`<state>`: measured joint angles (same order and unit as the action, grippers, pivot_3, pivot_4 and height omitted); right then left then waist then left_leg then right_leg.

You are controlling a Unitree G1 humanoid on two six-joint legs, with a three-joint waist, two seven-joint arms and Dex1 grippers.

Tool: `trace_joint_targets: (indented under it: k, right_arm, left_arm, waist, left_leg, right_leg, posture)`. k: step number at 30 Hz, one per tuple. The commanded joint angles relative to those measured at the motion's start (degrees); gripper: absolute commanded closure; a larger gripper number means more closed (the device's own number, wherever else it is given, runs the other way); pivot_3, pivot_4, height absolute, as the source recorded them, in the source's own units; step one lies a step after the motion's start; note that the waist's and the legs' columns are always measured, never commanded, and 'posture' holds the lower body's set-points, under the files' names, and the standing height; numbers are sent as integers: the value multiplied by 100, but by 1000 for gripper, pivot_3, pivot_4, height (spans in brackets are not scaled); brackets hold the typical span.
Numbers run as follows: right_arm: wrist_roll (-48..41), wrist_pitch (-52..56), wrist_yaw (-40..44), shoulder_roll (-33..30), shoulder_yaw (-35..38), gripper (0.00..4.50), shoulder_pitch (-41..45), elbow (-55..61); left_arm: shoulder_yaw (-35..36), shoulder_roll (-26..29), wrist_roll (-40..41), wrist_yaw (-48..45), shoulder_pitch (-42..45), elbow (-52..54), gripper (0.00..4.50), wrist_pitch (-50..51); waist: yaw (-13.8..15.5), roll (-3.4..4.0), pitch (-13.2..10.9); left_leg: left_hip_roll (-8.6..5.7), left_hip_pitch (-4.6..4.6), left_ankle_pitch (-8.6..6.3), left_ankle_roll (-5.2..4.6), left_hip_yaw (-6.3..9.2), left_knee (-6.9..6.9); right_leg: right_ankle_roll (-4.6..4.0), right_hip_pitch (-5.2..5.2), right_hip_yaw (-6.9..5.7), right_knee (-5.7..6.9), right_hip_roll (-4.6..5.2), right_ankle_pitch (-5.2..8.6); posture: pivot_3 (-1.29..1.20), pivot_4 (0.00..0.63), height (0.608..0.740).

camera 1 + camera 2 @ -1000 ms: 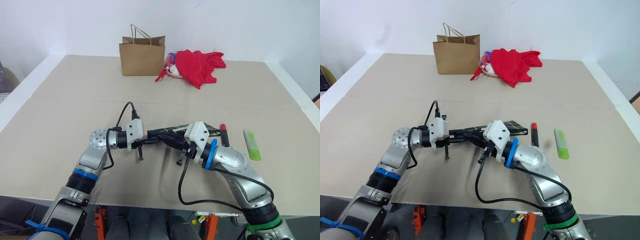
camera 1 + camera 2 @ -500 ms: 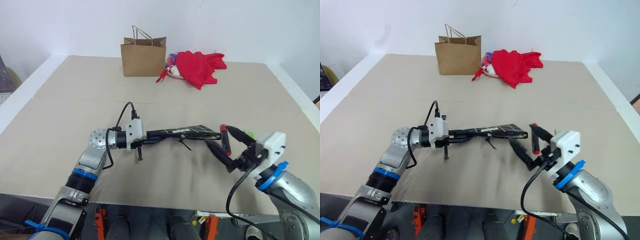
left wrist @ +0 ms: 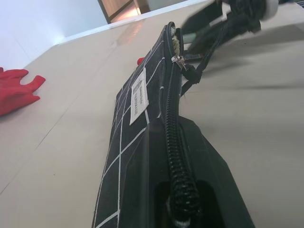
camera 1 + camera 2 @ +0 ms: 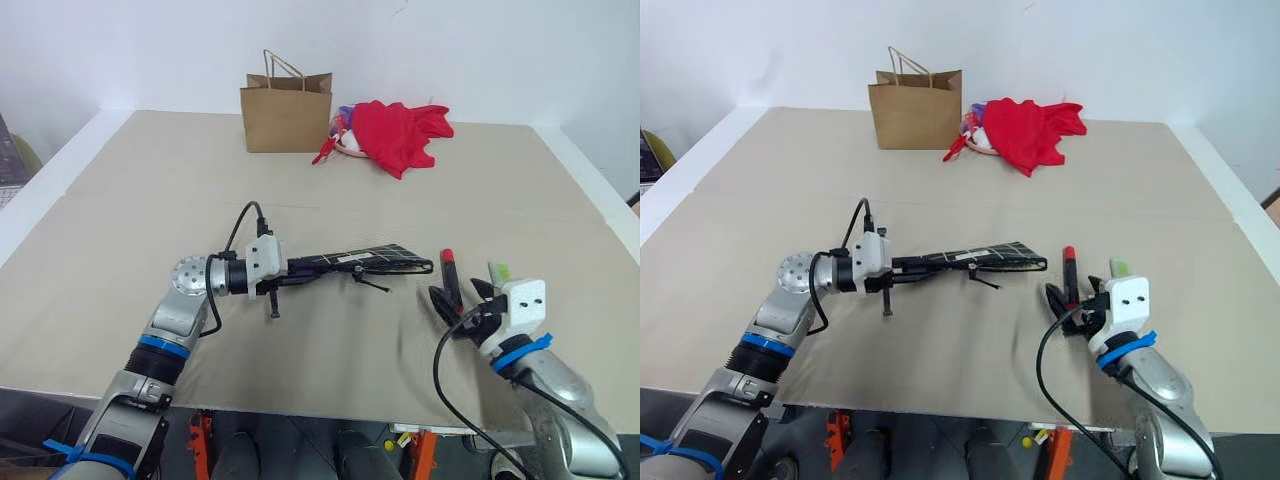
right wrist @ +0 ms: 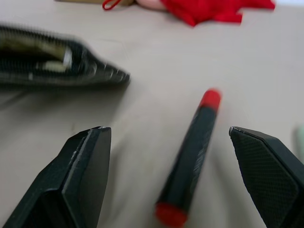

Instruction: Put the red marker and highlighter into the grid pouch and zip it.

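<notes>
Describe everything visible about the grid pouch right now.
The grid pouch is a flat black fabric case with white grid lines and a small white label. The left gripper is shut on one end, holding it edge-up above the table. Its zipper is open at the far end, with the pull dangling.

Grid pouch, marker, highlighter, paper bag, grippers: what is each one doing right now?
grid pouch: held off the table, zipper partly open
left gripper: shut on grid pouch
right gripper: open, straddling the red marker
red marker: lying on the table
highlighter: lying on the table
brown paper bag: standing upright
</notes>
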<state>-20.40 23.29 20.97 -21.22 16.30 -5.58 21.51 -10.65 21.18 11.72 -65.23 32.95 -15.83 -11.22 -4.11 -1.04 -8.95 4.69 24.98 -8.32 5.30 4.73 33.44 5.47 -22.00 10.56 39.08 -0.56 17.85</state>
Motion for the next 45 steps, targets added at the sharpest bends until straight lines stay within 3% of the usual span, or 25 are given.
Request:
trace_joint_targets:
  k: [1, 3, 6, 13, 14, 17, 21, 25, 28, 30, 45]
  right_arm:
    - [165, 194, -775, 487, -12, 209, 74, -184]
    - [146, 260, -969, 660, 3, 209, 117, -164]
    - [386, 239, -1148, 672, -99, 816, 153, -212]
    - [653, 509, -1364, 678, -360, 3657, 203, -64]
    - [692, 524, -1326, 616, -394, 3872, 198, -27]
    - [635, 217, -721, 102, -343, 3873, 286, 133]
    - [34, -94, 375, -792, 302, 3873, 481, 281]
    - [-653, -599, 2112, -1964, 1099, 3873, 495, 171]
    - [-962, -1068, 3759, -2853, 1282, 3873, 129, 188]
    - [-865, -1267, 4430, -3272, 1233, 3873, -45, 139]
    - [-420, -1750, 4826, -3538, 721, 3873, 183, -502]
  left_arm:
    - [99, 2, 67, 106, 122, 276, 4500, -19]
    - [98, 9, 72, 112, 110, 296, 4500, -17]
    - [79, 27, 69, 112, 102, 313, 4500, -23]
    - [85, 37, 61, 114, 136, 262, 4500, -42]
    - [88, 42, 60, 110, 137, 254, 4500, -46]
    - [64, 80, 39, 51, 120, 245, 4500, -97]
    - [35, 106, 76, -40, 84, 291, 4500, -81]
    - [22, 148, 143, -208, 41, 329, 4500, -67]
    - [33, 160, 167, -298, 53, 305, 4500, -74]
    - [39, 156, 176, -333, 61, 307, 4500, -79]
    - [-48, 139, 234, -344, -163, 775, 4500, 8]
  waist:
    - [0, 1, 0]
    - [0, 1, 0]
    - [-2, 0, 0]
    - [-5, 0, 1]
    - [-5, 0, 1]
    - [-5, 0, 1]
    - [-5, 10, -7]
    - [-3, 28, -23]
    - [-4, 20, -27]
    - [-3, 52, -46]
    - [-7, 48, -61]
  left_leg:
    - [0, 0, 0, 0, 1, 1]
    - [-1, 0, 0, 0, 0, 2]
    - [1, -1, 0, 0, 1, 2]
    - [1, -1, 0, 0, 1, 2]
    - [1, -1, 0, 0, 1, 2]
    - [1, -1, 0, 0, 1, 3]
    - [-2, 2, 0, 0, -1, 4]
    - [-3, 5, 0, 0, 0, 2]
    - [-4, -1, -6, -10, 6, 0]
    - [-9, 1, -6, -10, 5, 4]
    - [-18, 1, -5, -7, 4, 19]
  right_leg:
    - [-1, 0, 0, 0, 0, -1]
    - [-1, 0, 0, 0, 1, -1]
    - [-1, 0, -1, 0, 0, -2]
    - [-2, 0, -1, 0, 0, -2]
    - [-2, 1, -1, 0, 0, -2]
    - [-2, 1, -1, 0, 0, -2]
    - [0, -1, 1, -1, 3, -2]
    - [4, -1, 0, -1, 3, 2]
    - [2, 8, -8, -4, 2, 8]
    - [4, 8, -7, -4, 8, 9]
    - [15, 16, -7, -4, 18, 6]
  posture:
    - [0, 150, 740]
    - [0, 150, 740]
    - [0, 150, 740]
    - [0, 150, 740]
    - [0, 150, 740]
    - [0, 150, 740]
    - [0, 150, 740]
    - [0, 150, 740]
    - [0, 150, 740]
    - [0, 150, 740]
    - [0, 150, 740]
